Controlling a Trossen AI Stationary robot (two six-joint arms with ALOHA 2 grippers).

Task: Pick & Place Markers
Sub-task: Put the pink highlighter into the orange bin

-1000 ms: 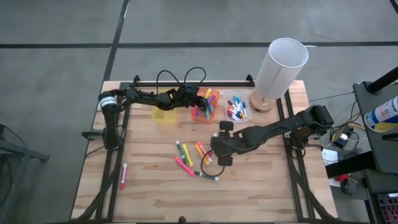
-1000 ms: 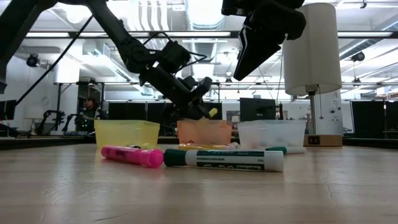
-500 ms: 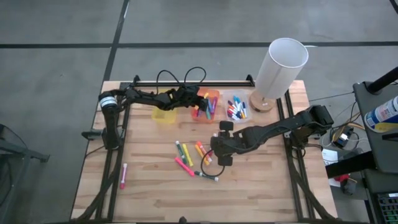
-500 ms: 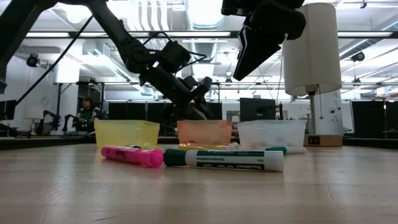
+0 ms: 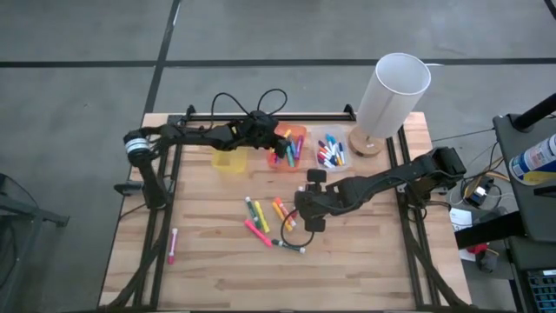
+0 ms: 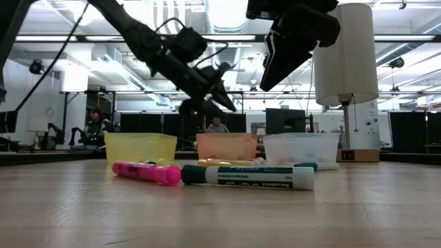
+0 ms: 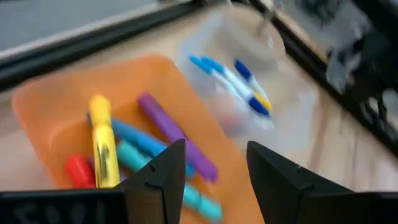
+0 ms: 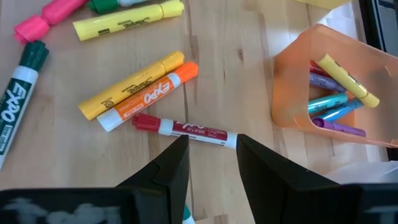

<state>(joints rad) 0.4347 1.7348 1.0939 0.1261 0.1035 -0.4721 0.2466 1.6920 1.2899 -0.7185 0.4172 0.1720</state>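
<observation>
Left tool (image 5: 271, 139) apart, empty, above orange bin (image 5: 298, 133); right tool (image 8: 211, 163) apart over red marker (image 8: 184, 129), tips in view.

Left arm reaching across the table's back edge, left gripper (image 5: 276, 139) hanging raised, fingers parted and holding nothing. Right arm stretching in toward mid-table, right gripper (image 5: 303, 211) pointing down, fingers apart, empty.

A: What's unclear?
B: The clear bin (image 7: 249, 93) is blurred in the left wrist view. The green marker (image 8: 15, 93) is cut off by the right wrist picture's edge.
A: More?
B: People (image 6: 93, 127) beyond the table are too small to tell.
</observation>
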